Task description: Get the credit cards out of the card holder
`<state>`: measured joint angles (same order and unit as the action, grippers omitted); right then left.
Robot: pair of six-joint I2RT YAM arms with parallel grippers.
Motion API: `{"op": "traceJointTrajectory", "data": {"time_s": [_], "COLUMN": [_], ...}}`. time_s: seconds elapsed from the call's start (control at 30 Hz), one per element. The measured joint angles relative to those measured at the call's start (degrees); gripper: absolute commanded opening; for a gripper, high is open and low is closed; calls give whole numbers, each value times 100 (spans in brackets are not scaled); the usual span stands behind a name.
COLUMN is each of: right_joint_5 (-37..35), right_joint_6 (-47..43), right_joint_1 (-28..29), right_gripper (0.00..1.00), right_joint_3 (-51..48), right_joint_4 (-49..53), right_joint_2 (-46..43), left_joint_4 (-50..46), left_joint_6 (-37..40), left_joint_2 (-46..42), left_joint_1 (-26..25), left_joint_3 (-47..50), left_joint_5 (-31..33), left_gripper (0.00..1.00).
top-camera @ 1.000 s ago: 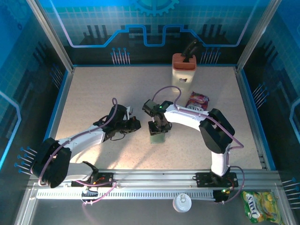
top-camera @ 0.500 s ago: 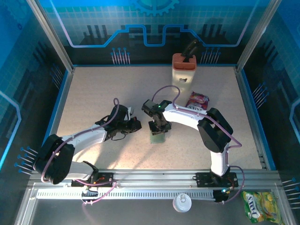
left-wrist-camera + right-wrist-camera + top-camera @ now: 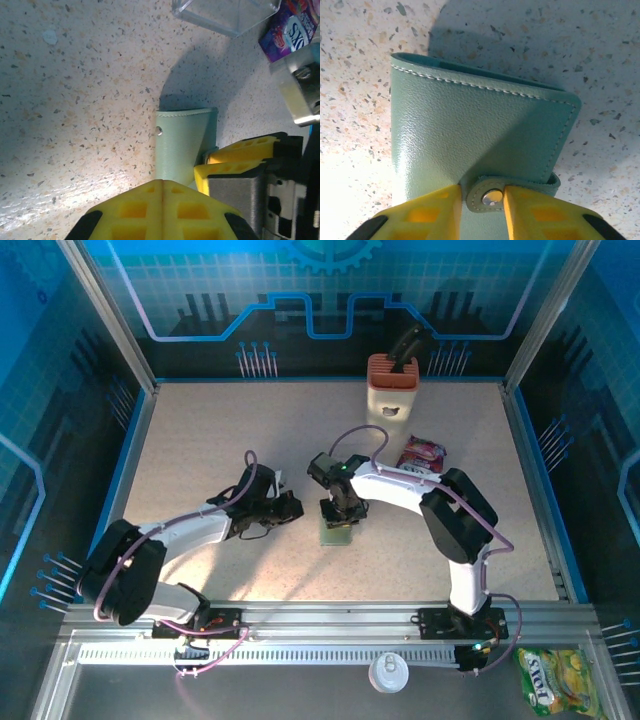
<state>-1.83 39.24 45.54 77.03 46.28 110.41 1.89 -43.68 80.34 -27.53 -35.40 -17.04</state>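
The card holder [image 3: 337, 532] is a pale green folded wallet lying flat near the table's middle, held closed by a strap with a metal snap [image 3: 492, 197]. My right gripper [image 3: 340, 514] points down onto it. Its yellow fingers [image 3: 432, 215] are closing on either side of the snap tab, and they also show in the left wrist view [image 3: 240, 155] at the holder's [image 3: 182, 145] right edge. My left gripper [image 3: 289, 508] is shut, fingertips [image 3: 163, 182] meeting with nothing between them, just left of the holder's near end. The credit cards are hidden.
A tall orange-and-cream block [image 3: 392, 388] stands at the back. A purple-red snack packet [image 3: 421, 453] lies just beyond the right arm. A clear plastic piece [image 3: 225, 12] lies beyond the holder. A yellow-green packet [image 3: 555, 680] and a white lid [image 3: 387, 672] sit by the near rail.
The right gripper's fingers have narrowed around the snap tab. The left arm has edged slightly towards the holder. The holder has not moved.
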Motion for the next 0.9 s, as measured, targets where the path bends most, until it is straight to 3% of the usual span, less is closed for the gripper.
{"op": "traceJointTrajectory", "data": {"time_s": [0.4, 0.9], "right_joint_5": [367, 1215], "right_joint_6": [42, 90], "right_joint_1": [-245, -662], "right_gripper": [16, 10], "right_joint_3": [-542, -1379], "right_joint_4": [-553, -1539], "right_joint_2": [-332, -789], "left_joint_4": [146, 413], "left_joint_6": [-297, -645], "left_joint_2": [299, 1152], "left_joint_1": [-46, -680], "left_joint_3": [-138, -669], "left_joint_5": [-299, -435], "left_gripper": [2, 1]}}
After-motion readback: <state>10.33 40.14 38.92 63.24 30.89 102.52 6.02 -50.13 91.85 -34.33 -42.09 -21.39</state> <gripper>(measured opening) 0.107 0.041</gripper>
